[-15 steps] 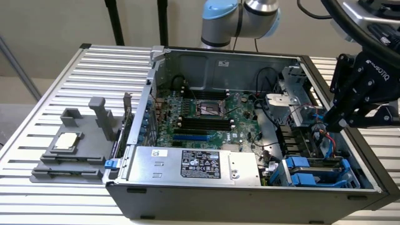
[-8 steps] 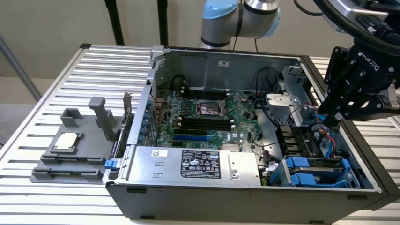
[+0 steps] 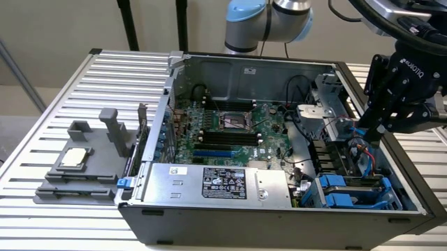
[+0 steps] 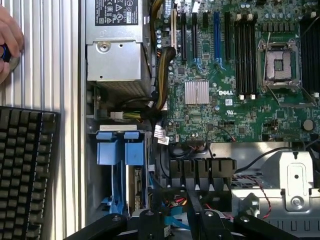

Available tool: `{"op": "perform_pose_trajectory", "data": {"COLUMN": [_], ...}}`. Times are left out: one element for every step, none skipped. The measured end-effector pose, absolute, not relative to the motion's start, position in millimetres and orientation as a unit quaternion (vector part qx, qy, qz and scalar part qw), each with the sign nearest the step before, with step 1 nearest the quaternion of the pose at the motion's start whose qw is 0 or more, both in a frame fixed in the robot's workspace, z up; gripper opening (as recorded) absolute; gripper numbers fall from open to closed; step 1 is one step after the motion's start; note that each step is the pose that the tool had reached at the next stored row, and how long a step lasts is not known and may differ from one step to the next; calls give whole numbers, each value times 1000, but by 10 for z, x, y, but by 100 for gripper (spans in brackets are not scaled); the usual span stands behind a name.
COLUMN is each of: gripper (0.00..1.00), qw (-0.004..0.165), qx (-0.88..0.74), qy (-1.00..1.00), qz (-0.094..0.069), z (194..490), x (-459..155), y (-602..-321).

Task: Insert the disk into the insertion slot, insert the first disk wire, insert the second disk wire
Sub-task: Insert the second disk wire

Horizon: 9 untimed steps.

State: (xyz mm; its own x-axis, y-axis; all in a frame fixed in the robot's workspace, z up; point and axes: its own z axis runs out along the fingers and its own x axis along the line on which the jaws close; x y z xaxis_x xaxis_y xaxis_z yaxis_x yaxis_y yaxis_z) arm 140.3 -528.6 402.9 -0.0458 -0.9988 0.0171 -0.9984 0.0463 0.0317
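My gripper, with ROBOTIQ in white on its black body, hangs above the open computer case. It is near the case's edge on the exterior view's right, above a blue cable and a thin red wire. It stands part open, but I cannot tell whether it has hold of anything.

The disk lies in the insertion slot at the case's near corner on the exterior view's right. Its blue carrier and a strip of grey top show, but I cannot make out its label.

Just beside the slot, along the same near edge, sits the silver power supply. Its black label carries white print too fine to read. The motherboard reads DELL in white near a finned heatsink.

A white sticker on the case's far wall is unreadable. On the slatted table, towards the edge on the exterior view's left, a grey fixture holds a square chip. A black keyboard and a person's hand rest on the table beside the case.
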Motion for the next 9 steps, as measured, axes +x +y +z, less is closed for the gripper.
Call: {"op": "perform_pose_trajectory", "data": {"gripper": [34, 34, 34, 34, 34, 34, 34, 34, 34], "qw": [19, 22, 24, 27, 31, 34, 37, 41, 43], "qx": [690, 690, 690, 690, 689, 689, 689, 688, 688], "qy": [-723, -723, -723, -723, -724, -724, -724, -724, -724], "qz": [-4, -1, 2, 5, 9, 12, 16, 19, 22], "z": [4021, 4015, 4010, 4005, 4001, 3997, 3993, 3987, 3982], "x": [1411, 1418, 1423, 1429, 1435, 1440, 1447, 1454, 1460], "y": [-5269, -5254, -5242, -5232, -5224, -5218, -5212, -5207, -5203]}}
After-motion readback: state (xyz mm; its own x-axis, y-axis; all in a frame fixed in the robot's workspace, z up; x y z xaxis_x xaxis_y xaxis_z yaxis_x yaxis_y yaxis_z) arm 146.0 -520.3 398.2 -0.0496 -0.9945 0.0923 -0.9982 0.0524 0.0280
